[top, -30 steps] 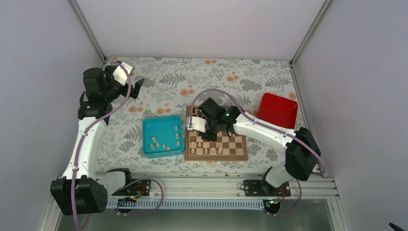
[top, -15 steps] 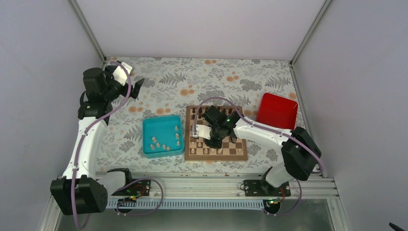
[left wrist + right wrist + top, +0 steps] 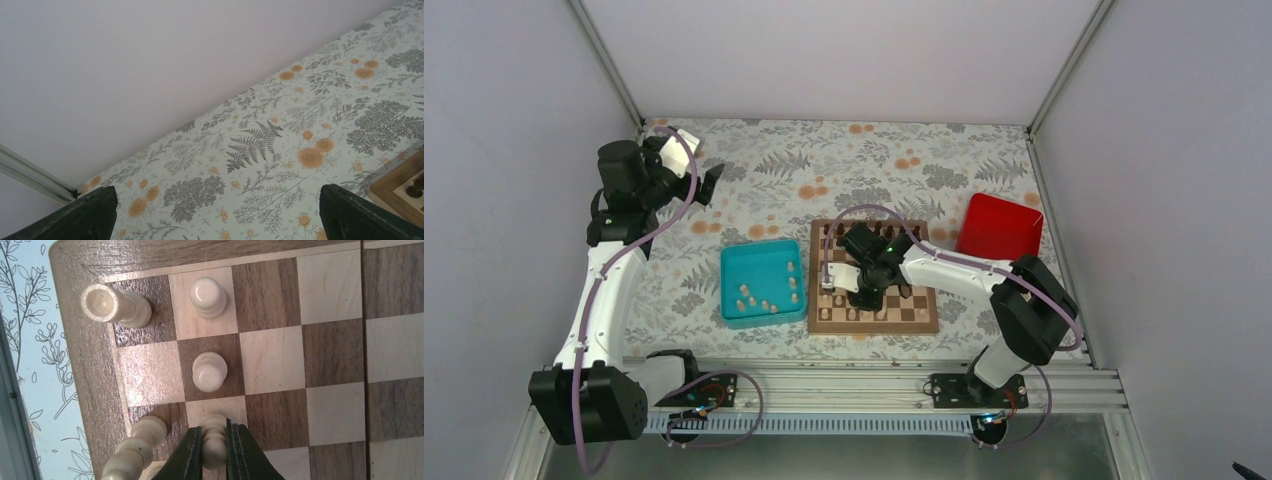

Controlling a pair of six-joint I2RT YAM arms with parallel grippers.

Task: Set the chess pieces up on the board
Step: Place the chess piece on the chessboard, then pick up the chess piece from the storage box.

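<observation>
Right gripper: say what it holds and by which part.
The right gripper holds a pale chess piece, pinched between both fingers by its head.

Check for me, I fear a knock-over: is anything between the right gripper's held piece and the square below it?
Nothing visible. The right gripper holds the pale piece over a light square; a neighbouring piece stands beside it, not beneath.

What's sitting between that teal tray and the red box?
The wooden chessboard lies there, plain in the top view; the right gripper hangs over its left part, shut on a pale chess piece.
</observation>
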